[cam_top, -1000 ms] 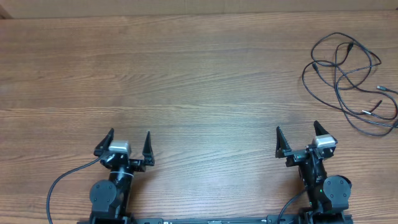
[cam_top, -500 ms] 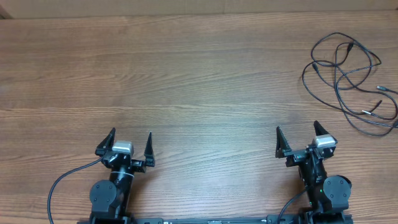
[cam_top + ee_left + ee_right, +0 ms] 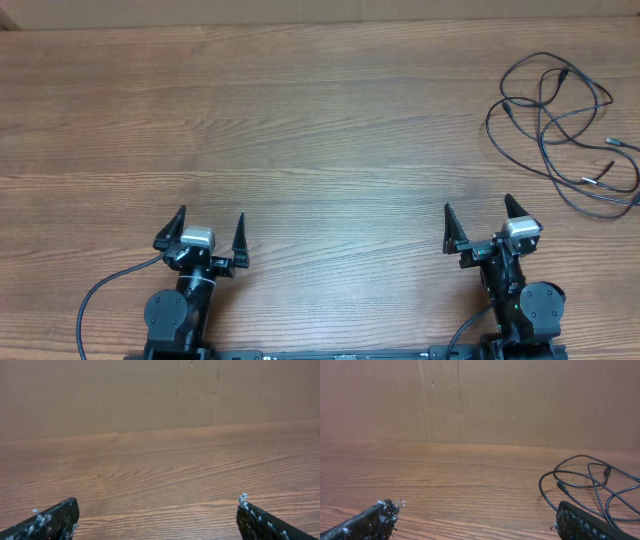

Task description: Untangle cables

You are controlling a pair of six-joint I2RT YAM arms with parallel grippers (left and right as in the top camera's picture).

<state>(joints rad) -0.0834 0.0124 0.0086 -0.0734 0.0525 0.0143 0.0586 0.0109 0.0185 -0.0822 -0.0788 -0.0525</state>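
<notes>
Cables point(image 3: 558, 128) lie well apart from the left hand point(image 3: 210, 213), which sits at the near edge of the table point(image 3: 320, 130) with its fingers spread wide, holding nothing. Further right, the right hand point(image 3: 478, 203) is likewise spread and empty. The loose black tangle rests at the table's far right side, beyond it.

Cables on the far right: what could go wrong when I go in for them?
The cables cross several times, so the open right end effector may pinch two strands and tighten the tangle. They run to the overhead view's right edge; a pull might drag them out of view.
</notes>
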